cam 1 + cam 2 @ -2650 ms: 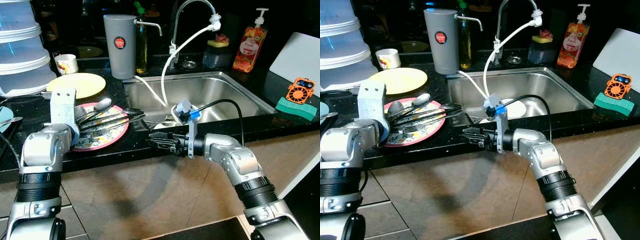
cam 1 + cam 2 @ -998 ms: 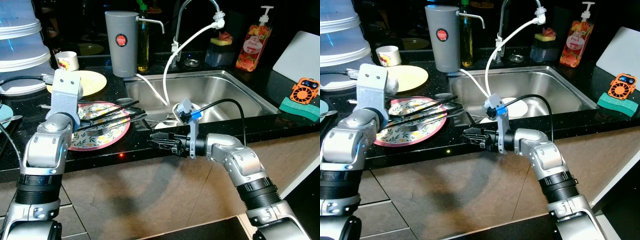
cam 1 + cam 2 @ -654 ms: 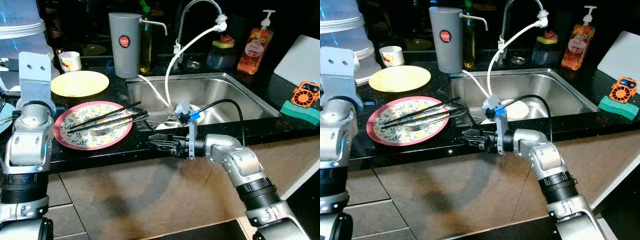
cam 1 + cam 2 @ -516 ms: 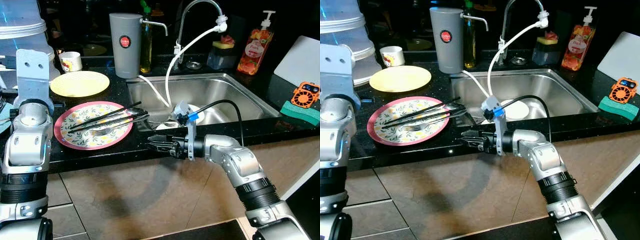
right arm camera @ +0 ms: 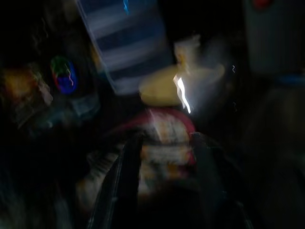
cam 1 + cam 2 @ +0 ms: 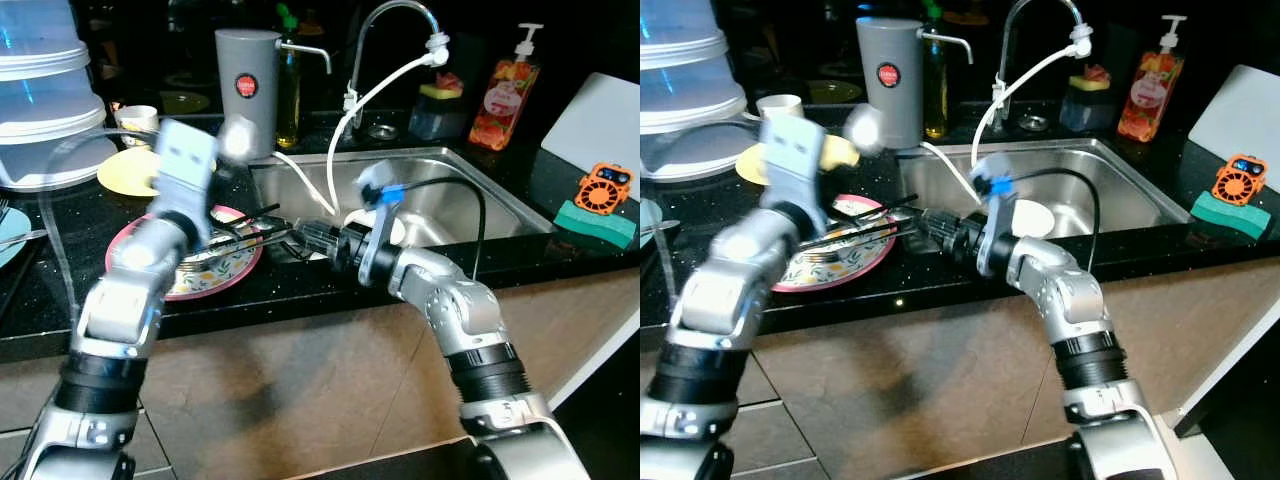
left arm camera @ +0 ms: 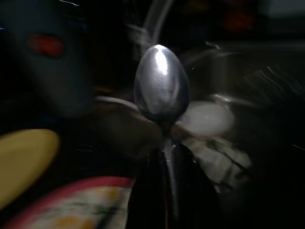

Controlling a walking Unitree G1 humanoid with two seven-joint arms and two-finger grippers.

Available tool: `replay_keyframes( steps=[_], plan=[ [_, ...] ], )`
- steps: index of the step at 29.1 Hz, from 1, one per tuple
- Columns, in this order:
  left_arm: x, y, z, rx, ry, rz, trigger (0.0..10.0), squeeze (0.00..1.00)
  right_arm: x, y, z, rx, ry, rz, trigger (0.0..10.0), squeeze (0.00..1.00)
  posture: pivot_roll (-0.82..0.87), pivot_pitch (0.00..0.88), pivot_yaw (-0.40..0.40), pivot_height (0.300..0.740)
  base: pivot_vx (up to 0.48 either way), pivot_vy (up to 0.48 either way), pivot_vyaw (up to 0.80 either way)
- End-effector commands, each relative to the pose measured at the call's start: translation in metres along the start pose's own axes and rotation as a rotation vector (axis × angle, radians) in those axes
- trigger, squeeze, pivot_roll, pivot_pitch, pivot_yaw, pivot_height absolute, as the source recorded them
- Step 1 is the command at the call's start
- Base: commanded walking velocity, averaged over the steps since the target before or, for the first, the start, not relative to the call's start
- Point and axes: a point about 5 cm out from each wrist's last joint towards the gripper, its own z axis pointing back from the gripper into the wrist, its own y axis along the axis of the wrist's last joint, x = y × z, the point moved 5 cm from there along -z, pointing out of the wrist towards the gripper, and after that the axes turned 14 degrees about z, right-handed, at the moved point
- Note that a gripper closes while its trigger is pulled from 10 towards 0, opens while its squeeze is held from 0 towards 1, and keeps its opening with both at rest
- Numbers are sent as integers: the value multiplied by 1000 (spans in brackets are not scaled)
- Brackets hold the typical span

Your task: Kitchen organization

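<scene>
A pink floral plate [image 6: 215, 272] lies on the black counter left of the sink, with black chopsticks and a fork [image 6: 250, 238] across it. My left gripper [image 7: 165, 151] is shut on the handle of a metal spoon [image 7: 161, 87]. It holds the spoon's bowl [image 6: 237, 137] up above the plate's far side, and the arm is blurred. My right gripper [image 6: 300, 236] is above the counter by the plate's right edge, pointing at the cutlery. Its fingers [image 5: 125, 177] stand open, and the plate shows between them.
A yellow plate [image 6: 125, 172], a cup [image 6: 135, 120] and stacked clear containers [image 6: 45, 100] sit at the back left. A grey jug [image 6: 247, 90] stands by the tap. The steel sink [image 6: 470, 190] holds a white dish [image 6: 1028, 217]. Soap bottle [image 6: 500, 90], sponge and orange fan [image 6: 603, 185] are on the right.
My left arm has swung in from the far left and now carries the spoon above the plate. My right gripper has risen a little by the plate's right rim.
</scene>
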Motion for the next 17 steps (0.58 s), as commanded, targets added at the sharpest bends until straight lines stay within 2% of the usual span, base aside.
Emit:
replay_keyframes(
  steps=[1, 4, 5, 11, 12, 13, 17],
  plan=[
    [11, -2, 0, -7, -65, -14, 0, 0, -4, 10, -2, 45, 5, -55, 10000, 1000, 15, 30, -19, 740, 0, 0, 0],
    [13, -3, 0, -7, -79, -13, 0, 0, -12, 11, -5, 54, 26, -75, 10000, 1000, 14, 29, -15, 740, 0, 0, 0],
    [13, -3, 0, -2, -83, -13, 0, 0, -15, 13, -8, 74, 22, -111, 10000, 1000, 14, 30, -16, 740, 0, 0, 0],
    [14, -2, 0, 6, -97, -1, 0, 0, -15, 17, -11, 97, 5, -162, 10000, 1000, 15, 36, -16, 740, 0, 0, 0],
    [15, -2, 0, 12, -104, 6, 0, 0, -16, 16, -13, 92, 7, -169, 10000, 59, 15, 39, -16, 740, 0, 0, 0],
    [18, -1, 0, 19, -117, 21, 0, 0, -19, 15, -14, 82, 14, -174, 10000, 0, 16, 40, -18, 740, 0, 0, 0],
    [26, 1, 2, 36, -163, 63, 0, 0, -24, 11, -16, 59, 25, -188, 10000, 0, 17, 42, -19, 740, 0, 0, 0]
  ],
)
